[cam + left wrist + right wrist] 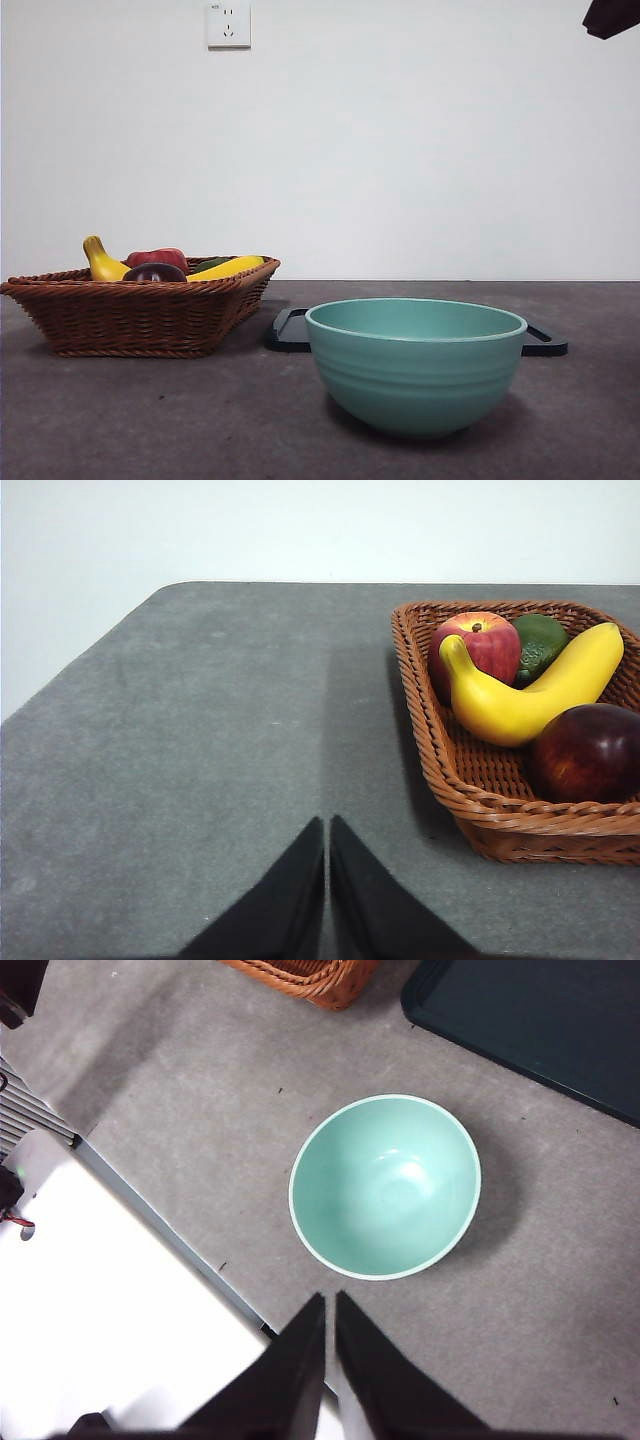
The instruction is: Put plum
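We see the plum [590, 752] lying in the wicker basket [470, 805], which stands on the grey tabletop [200, 750] toward its left side in the front view. The dark maroon fruit sits at the near end of the basket, touching the banana [525, 695]; beyond the banana lie a red apple [485, 645] and a green fruit [540, 645], too hidden to name.

Our left pincer [327, 830] hangs above bare tabletop beside the basket — its two black jaws are pressed together with only a thin slit between them, and they grip nothing. Our right pincer [330, 1305] hovers high over the tabletop's front edge, jaws likewise closed to a narrow line and empty.

Just beyond the right pincer stands a pale green bowl [385, 1185] — upright, with nothing in it. Behind the bowl lies a dark flat tray [540, 1025], its handles showing on either side of the bowl in the front view. A corner of the basket sits near the tray.
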Tool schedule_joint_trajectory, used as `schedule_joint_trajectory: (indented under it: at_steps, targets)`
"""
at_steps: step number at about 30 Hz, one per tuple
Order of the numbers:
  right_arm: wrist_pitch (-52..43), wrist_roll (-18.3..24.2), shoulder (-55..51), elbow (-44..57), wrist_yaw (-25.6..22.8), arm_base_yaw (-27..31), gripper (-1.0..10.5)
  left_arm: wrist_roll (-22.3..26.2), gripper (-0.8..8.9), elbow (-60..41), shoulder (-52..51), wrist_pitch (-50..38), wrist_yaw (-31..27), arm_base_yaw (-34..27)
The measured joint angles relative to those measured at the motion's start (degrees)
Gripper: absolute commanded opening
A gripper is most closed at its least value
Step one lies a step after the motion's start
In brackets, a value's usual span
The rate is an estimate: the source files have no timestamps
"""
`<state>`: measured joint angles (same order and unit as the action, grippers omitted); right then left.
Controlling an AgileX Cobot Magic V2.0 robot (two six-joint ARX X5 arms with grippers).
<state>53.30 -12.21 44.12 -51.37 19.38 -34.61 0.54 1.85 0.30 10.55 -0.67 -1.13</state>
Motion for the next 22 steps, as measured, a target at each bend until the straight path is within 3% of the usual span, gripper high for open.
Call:
schedule_joint_trajectory:
  at_steps: [6, 10, 15, 22]
  targets:
    - [-0.4, 0.3, -0.1, 0.0, 0.0, 0.0, 0.1, 0.0, 0.07, 0.0, 0.0, 0.0, 0.0, 0.0]
    - [-3.0, 5.2, -1.2, 0.0, -3.5, 2.7, 0.1, 0.0, 0.07, 0.0, 0.0, 0.0, 0.0, 0.0]
    - [-16.1, 10.1, -6.3, 2.6, -5.7, 12.9, 0.0, 0.0, 0.07, 0.0, 0.0, 0.0, 0.0, 0.0]
    - [-35.3, 12.1, -16.5, 15.4, -6.0, 30.7, 0.0, 0.0, 0.07, 0.0, 0.0, 0.0, 0.0, 0.0]
